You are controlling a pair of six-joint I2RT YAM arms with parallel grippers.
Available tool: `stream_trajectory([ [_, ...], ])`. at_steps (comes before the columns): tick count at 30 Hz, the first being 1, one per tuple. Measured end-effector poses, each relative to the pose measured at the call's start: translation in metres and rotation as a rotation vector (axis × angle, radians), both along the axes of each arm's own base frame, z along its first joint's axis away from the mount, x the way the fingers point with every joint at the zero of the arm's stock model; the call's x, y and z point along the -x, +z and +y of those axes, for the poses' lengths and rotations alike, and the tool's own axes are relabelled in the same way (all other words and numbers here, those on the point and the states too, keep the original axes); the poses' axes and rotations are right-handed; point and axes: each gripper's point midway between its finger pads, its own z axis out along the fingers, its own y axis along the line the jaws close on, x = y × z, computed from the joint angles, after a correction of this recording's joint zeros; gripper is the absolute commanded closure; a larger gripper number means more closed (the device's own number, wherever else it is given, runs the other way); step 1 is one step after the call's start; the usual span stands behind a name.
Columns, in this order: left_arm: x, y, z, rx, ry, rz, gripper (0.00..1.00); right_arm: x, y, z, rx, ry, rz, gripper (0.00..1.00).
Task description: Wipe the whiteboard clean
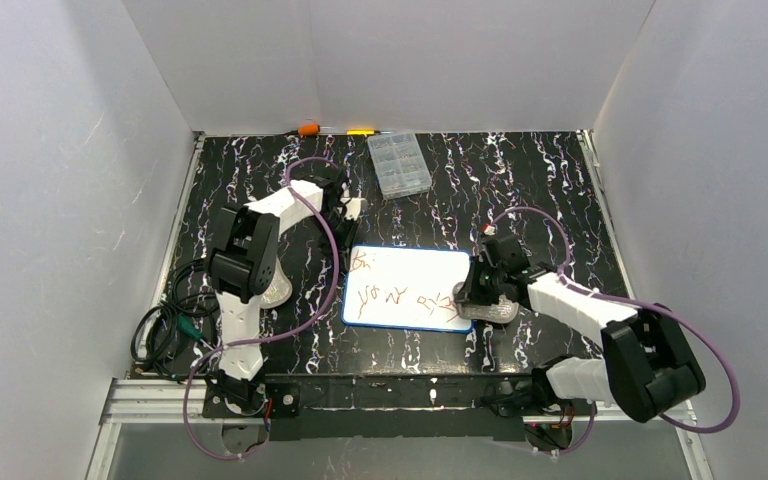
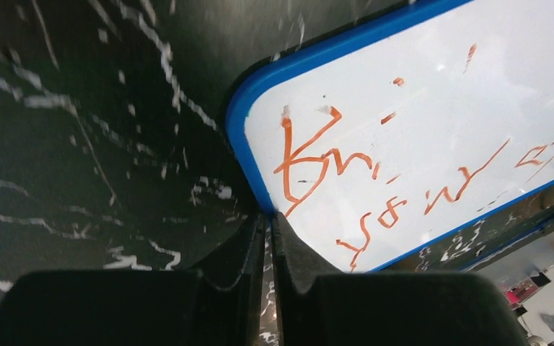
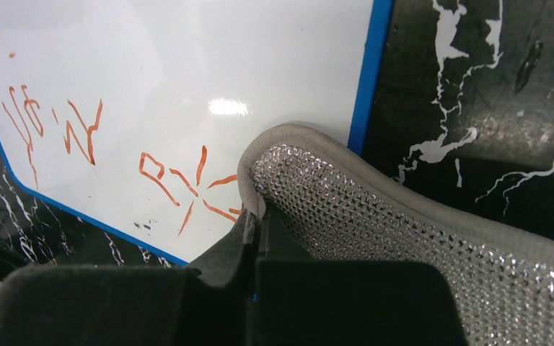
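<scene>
The right gripper's point(image 3: 257, 216) fingers are clamped on the edge of a grey, silver-meshed cloth point(image 3: 375, 223) overlapping the right rim of the whiteboard point(image 1: 410, 285). The left gripper's point(image 2: 268, 223) fingers are pinching the board's left rim, near its far-left corner. The scribbled board lies mid-table point(image 1: 520, 190).

Only writing: orange handwriting point(image 2: 310, 155) on whiteboard point(image 1: 407, 288); top-left mark looks like "K", then maybe "n"; lower line loose scribbles, perhaps "s o w", not readable as words; nothing else legible.
</scene>
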Motion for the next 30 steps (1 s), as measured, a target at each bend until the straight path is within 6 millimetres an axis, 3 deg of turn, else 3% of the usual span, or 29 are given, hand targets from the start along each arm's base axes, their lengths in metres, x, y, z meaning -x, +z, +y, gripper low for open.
stream_trajectory([
  [6,-0.032,0.002,-0.021,0.055,-0.002,-0.032,0.95,0.005,-0.001,0.0,-0.028,-0.013,-0.014,0.99],
  [10,-0.04,0.003,-0.024,0.065,-0.008,-0.053,0.87,0.003,-0.001,0.0,-0.032,-0.025,-0.015,0.99],
  [13,-0.031,0.002,-0.019,0.062,-0.015,-0.05,0.75,0.003,-0.002,0.0,-0.029,-0.027,-0.015,0.99],
  [19,0.001,0.008,-0.002,0.046,-0.012,-0.019,0.7,0.0,-0.002,0.001,-0.03,-0.035,-0.008,0.99],
  [25,0.014,0.003,0.003,0.04,-0.011,-0.003,0.79,0.0,-0.001,0.001,-0.032,-0.05,-0.004,0.99],
  [30,0.011,0.001,0.0,0.047,-0.012,-0.012,0.86,-0.001,-0.001,0.004,-0.051,-0.062,0.005,0.99],
])
